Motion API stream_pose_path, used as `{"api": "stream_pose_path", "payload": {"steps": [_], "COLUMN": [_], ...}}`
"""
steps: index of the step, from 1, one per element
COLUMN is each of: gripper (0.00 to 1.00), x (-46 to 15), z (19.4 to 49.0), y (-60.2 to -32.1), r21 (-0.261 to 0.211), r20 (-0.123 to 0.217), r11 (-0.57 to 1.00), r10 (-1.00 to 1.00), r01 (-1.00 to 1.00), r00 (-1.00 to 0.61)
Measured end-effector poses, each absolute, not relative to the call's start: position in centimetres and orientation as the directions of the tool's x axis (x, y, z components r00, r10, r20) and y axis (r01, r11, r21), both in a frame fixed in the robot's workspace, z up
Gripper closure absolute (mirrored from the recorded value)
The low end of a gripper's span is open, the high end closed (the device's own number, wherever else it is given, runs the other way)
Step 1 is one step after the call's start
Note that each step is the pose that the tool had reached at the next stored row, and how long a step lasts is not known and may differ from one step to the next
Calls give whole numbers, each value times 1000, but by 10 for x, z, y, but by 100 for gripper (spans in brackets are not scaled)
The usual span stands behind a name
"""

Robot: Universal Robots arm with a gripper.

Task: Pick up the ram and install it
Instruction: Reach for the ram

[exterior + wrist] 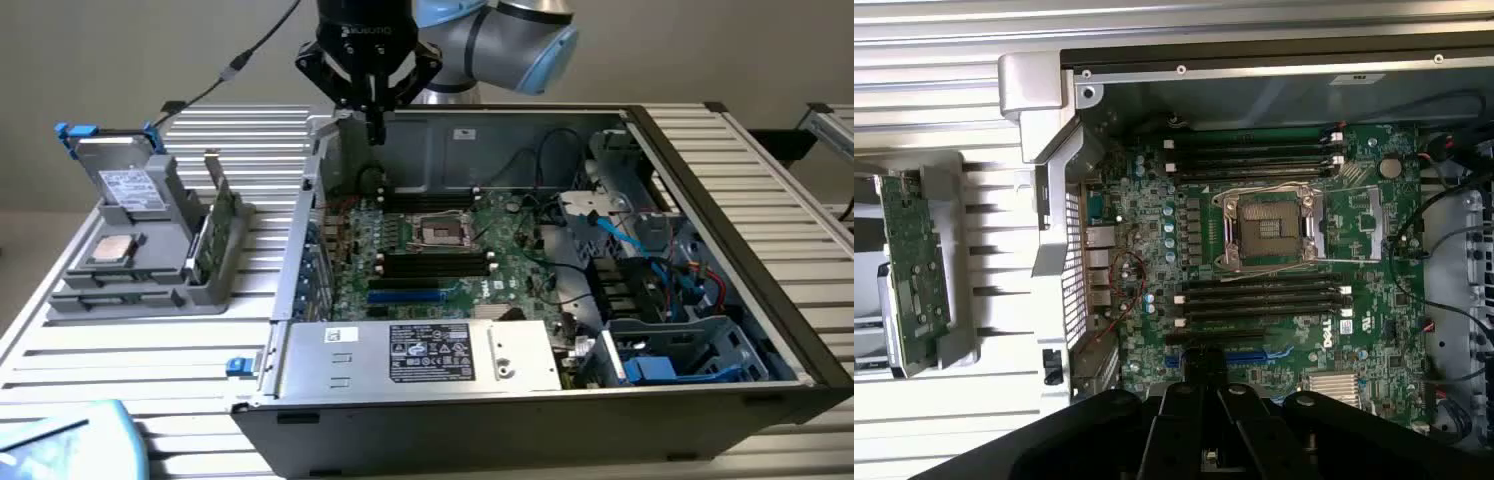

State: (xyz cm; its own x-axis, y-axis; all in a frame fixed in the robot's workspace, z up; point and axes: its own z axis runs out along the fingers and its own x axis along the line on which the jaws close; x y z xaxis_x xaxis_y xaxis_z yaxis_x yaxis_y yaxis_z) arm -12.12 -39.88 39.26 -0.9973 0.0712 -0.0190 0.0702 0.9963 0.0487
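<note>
The hand [376, 125] hung above the back corner of the open computer case [694, 150] on the exterior view's left, its fingers pressed together with nothing between them. The ram [914, 265] looked to be the green board standing on edge in the grey tray [147, 290] on the slatted surface [134, 350], outside the case and well apart from the hand. I could not cleanly separate it from the taller card beside it.

Mistaking that card for the ram seemed the first risk, since the two stood close in one holder. A tilted grip on so thin a board would likely jam it against the slot ends. The black memory slots [1264, 295] lay just beside the open processor socket [1269, 225], so a stray descent could strike the socket.

The case wall [1054, 200] stood between tray and motherboard [1144, 230], an edge any low crossing would probably clip. Room looked open above the slots. The loose cables [627, 240] crowded the exterior view's right.
</note>
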Motion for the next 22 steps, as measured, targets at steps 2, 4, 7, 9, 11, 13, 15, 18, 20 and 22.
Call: {"api": "stream_pose_path", "payload": {"steps": [2,4,7,9,11,13,15,18,20,22], "gripper": [89,89,89,89,89,89,89,89,89,89], "x": [-121,-121,-121,-121,-121,-121,-122,-135,-144,-153], "z": [393,393,393,393,393,393,393,393,392,392], "y": [-399,-399,-399,-399,-399,-399,-399,-397,-396,-396], "r21": [49,49,49,49,49,49,49,49,49,49], "r20": [-19,-19,-19,-19,-19,-19,-19,-19,-19,-19], "r11": [996,996,996,996,996,996,996,996,996,996], "r10": [71,71,71,71,71,71,71,71,71,71], "r01": [70,70,70,70,70,70,70,70,70,70], "r00": [-997,-997,-997,-997,-997,-997,-997,-997,-997,-997]}}
